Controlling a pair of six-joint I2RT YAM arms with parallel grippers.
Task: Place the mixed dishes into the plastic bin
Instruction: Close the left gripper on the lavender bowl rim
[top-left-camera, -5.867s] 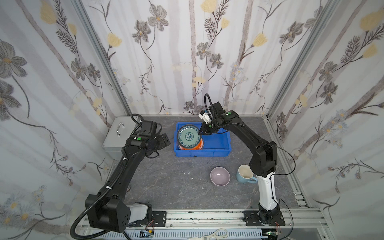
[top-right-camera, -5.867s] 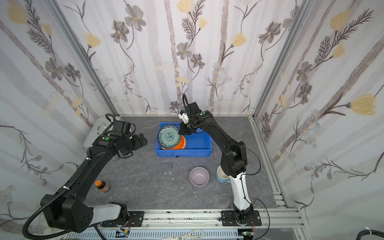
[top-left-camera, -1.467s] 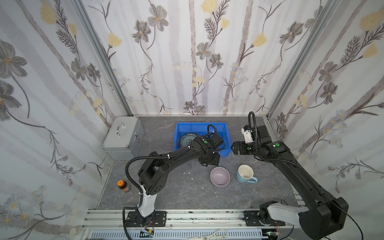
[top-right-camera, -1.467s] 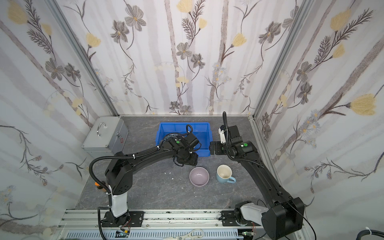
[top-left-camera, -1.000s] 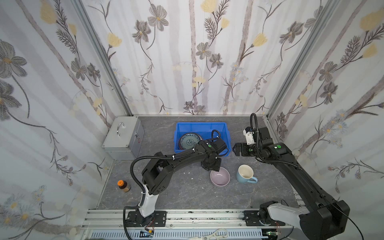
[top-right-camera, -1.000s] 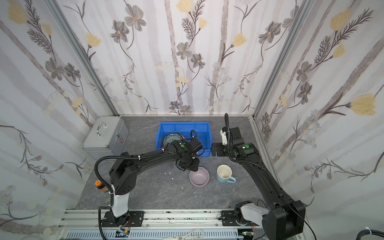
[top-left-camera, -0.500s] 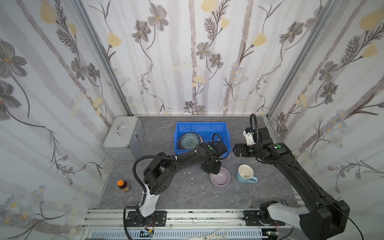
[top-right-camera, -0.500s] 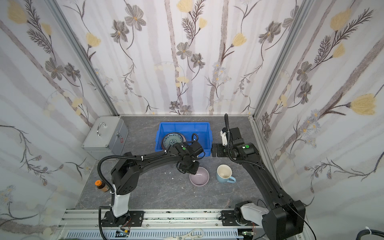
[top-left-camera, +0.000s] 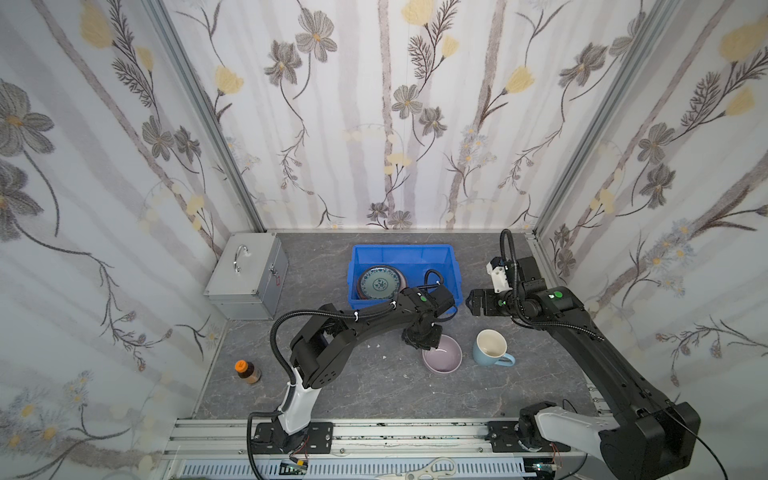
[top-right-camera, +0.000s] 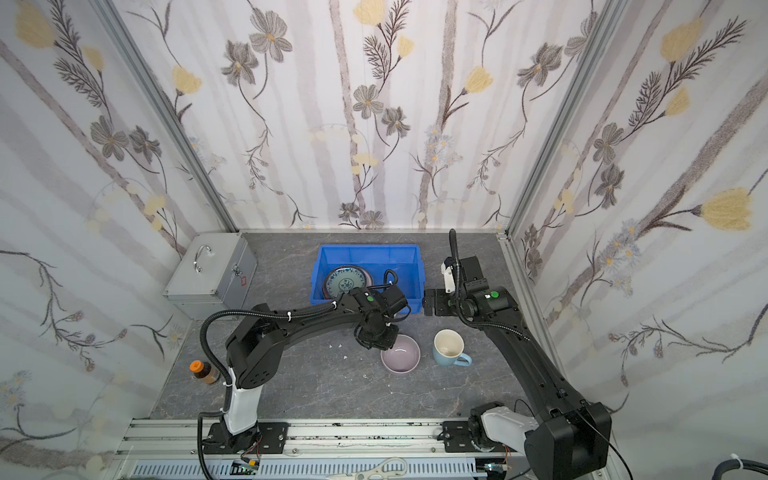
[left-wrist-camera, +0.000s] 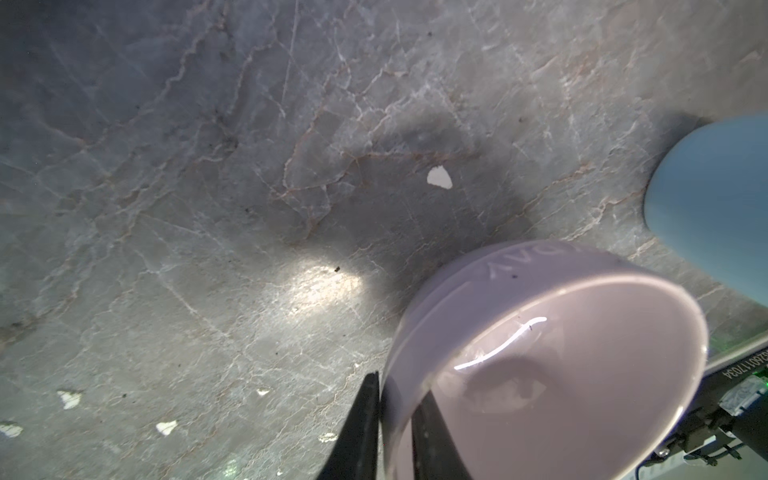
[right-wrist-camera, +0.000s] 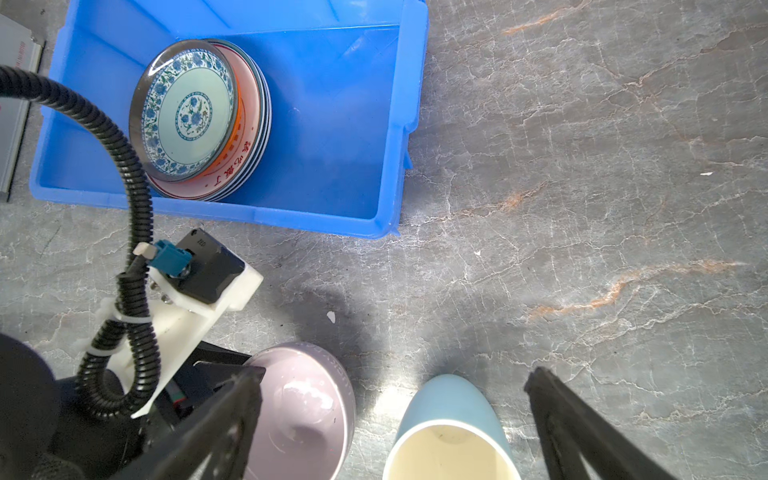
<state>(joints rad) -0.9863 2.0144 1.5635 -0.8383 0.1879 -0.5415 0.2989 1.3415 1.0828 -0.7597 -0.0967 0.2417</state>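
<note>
**Foreground.** The lilac bowl (top-left-camera: 442, 355) stands upright on the grey table (top-left-camera: 374, 395). It is just beside the pale-blue mug (top-left-camera: 490, 347) without touching it, and both lie outside the blue bin (top-left-camera: 401, 249). The left gripper (left-wrist-camera: 397, 390) pinches the bowl's wall at the rim, with 1 finger (left-wrist-camera: 365, 419) outside and 1 inside, as the left wrist view shows.

The bowl looks rigid, glossy and probably ceramic. It is likely to be slippery under hard pads, fairly heavy for a rim pinch, and breakable if dropped or knocked. A hold on 1 side of the rim puts the weight off-centre, so the bowl may tilt when lifted. A deep bite over the wall and a slow, level lift seem advisable. Small white flecks (left-wrist-camera: 438, 178) lie on the table near the bowl; what they are cannot be told.

**Middle ground.** The right gripper (right-wrist-camera: 392, 374) hangs over the table between mug and bin, its jaws spread wide and holding nothing. The mug looks equally hard and smooth, and could be taken across its wall at the rim. Its handle points away from the bowl.

**Background.** The bin holds a stack of plates (right-wrist-camera: 187, 112), with the teal patterned plate uppermost, crowded toward 1 end. The other end of the bin floor is bare, which would let the bowl be set down without striking the plates. Left of the bin in both top views stands a silver metal case (top-left-camera: 249, 278).
</note>
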